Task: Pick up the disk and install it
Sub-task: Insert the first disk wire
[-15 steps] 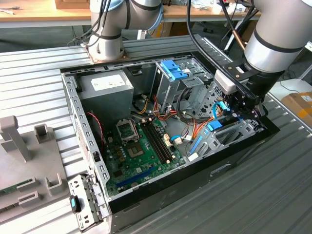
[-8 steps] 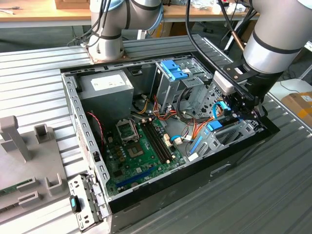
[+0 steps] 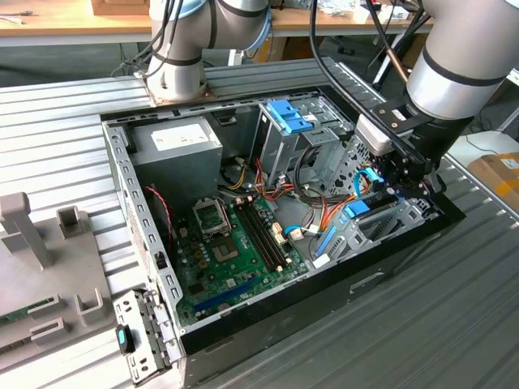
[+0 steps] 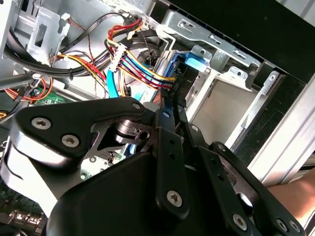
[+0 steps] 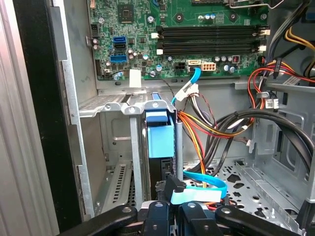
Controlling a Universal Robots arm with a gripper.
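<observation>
Fingers: the gripper (image 5: 170, 209) had its black fingers (image 4: 167, 142) drawn together at the near end of the disk (image 5: 161, 135), clamped on the plug end of the light blue cable, as far as both wrist views showed.
Disk: it stood on edge inside the drive bay (image 5: 115, 147) at the corner of the open computer case (image 3: 130, 203), its blue end seen among the bay's metal rails in the exterior view (image 3: 357, 209); it looked mostly seated rather than free.
Step in hand: by my reading, the plugging of the blue cable into the disk in the bay.
Doing it well: the push should run straight into the disk's socket, the plug kept in line with the socket so it does not jam.
Edges: the bay's sheet-metal walls lay just beside the disk on both faces; the case's black rim (image 4: 275, 44) ran close beyond the bay.
Cables: a coloured power bundle (image 5: 206, 128) lay just beside the disk, apt to snag.
Open room: the clear space lay above the bay, away from the motherboard (image 5: 177, 39).
</observation>
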